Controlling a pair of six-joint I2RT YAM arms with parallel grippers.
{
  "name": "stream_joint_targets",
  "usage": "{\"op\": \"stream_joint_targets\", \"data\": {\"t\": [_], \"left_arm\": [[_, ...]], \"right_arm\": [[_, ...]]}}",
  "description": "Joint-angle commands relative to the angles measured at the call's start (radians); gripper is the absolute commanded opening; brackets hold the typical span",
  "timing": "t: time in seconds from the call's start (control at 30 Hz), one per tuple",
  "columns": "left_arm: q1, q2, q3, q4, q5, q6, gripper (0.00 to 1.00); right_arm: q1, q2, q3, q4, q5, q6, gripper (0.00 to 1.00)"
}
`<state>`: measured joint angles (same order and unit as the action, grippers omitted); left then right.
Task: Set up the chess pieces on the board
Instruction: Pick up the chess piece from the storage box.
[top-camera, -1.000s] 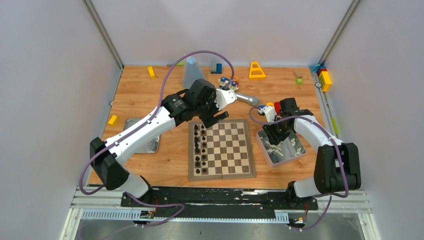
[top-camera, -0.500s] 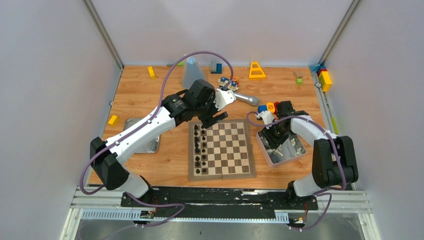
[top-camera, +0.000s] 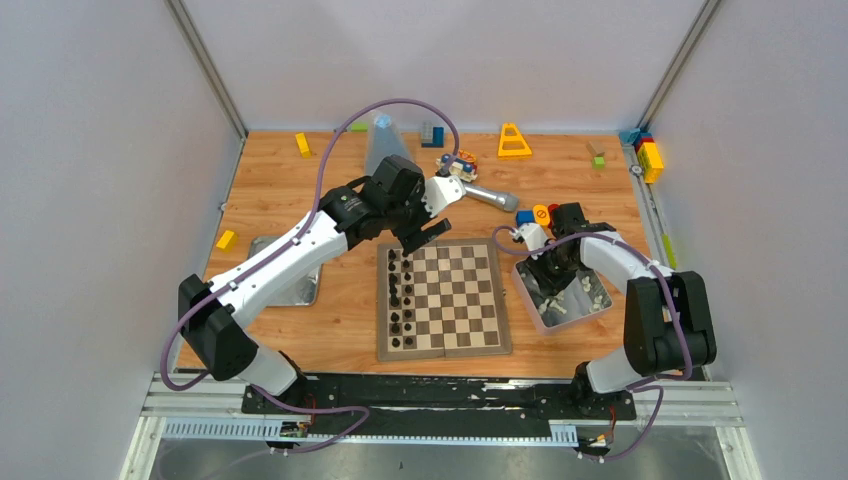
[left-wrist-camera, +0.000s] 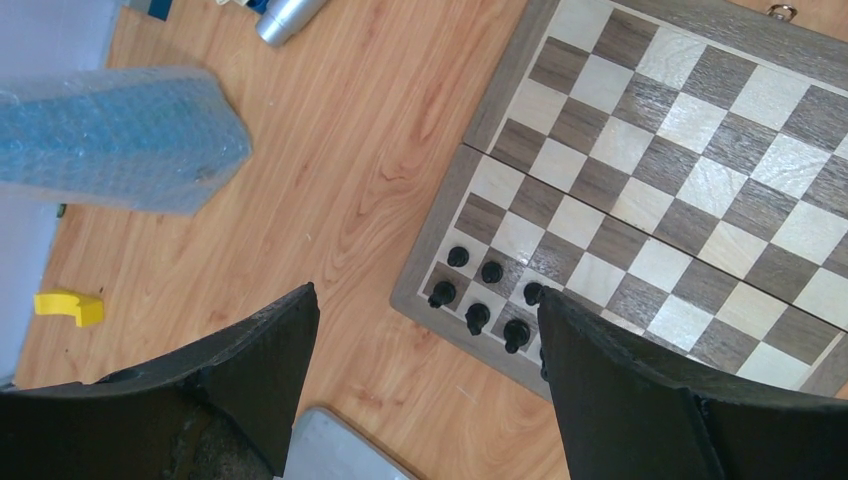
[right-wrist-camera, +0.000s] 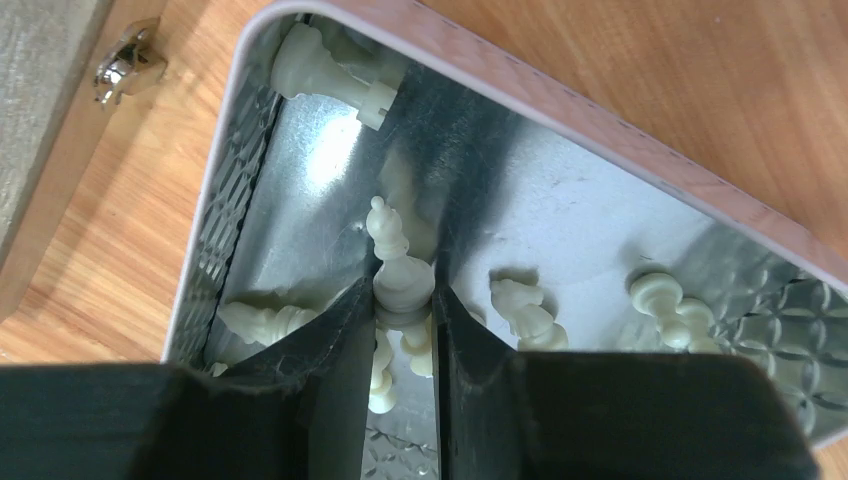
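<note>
Chess pieces (right-wrist-camera: 520, 305) in cream lie jumbled on the floor of a shiny metal tin (right-wrist-camera: 600, 135), just beside the right edge of the board (top-camera: 460, 300) on a wooden table (top-camera: 290, 190). The right gripper (right-wrist-camera: 403, 290) reaches down into the tin, its two black fingers (right-wrist-camera: 340, 330) pressed narrowly against one cream piece with a knobbed top (right-wrist-camera: 398, 255), which is pinched low on its body and points away from the wrist camera. Whether that piece rests on the tin floor or hangs just above it cannot be told. Other cream pieces lie on their sides around it, one tucked into the tin's far corner (right-wrist-camera: 325, 70).

The left gripper (left-wrist-camera: 425, 295) hovers with its fingers spread wide and holds nothing. From above, it sits over the far left corner of the board. Black pieces (top-camera: 398, 295) stand in two files along the board's left side; the rest of the squares are bare. No cream piece stands on the board.

A flat metal lid (top-camera: 300, 288) lies left of the board, partly hidden under the left arm. Coloured toy blocks (top-camera: 303, 144) are scattered along the table's far edge.
</note>
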<state>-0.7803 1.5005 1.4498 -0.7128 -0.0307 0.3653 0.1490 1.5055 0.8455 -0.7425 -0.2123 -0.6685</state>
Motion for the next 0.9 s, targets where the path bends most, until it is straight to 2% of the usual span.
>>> {"op": "stream_joint_targets", "data": {"t": [0.0,0.3,0.5,0.7,0.87], "left_arm": [[0.041,-0.053,0.006,0.052,0.063,-0.023,0.88],[0.094,-0.024,0.033,0.133,0.262,-0.131,0.88],[0.095,0.032,0.034,0.234,0.523,-0.255,0.85],[0.093,0.211,0.130,0.313,0.788,-0.447,0.73],[0.057,0.374,0.254,0.364,0.903,-0.572,0.71]], "right_arm": [[-0.028,-0.068,0.073,0.001,-0.057,-0.012,0.17],[-0.057,-0.166,0.124,-0.010,-0.184,0.026,0.10],[-0.061,-0.251,0.132,-0.019,-0.364,0.058,0.09],[-0.062,-0.326,0.110,-0.014,-0.551,0.089,0.09],[-0.062,-0.345,0.110,-0.014,-0.611,0.123,0.09]]}}
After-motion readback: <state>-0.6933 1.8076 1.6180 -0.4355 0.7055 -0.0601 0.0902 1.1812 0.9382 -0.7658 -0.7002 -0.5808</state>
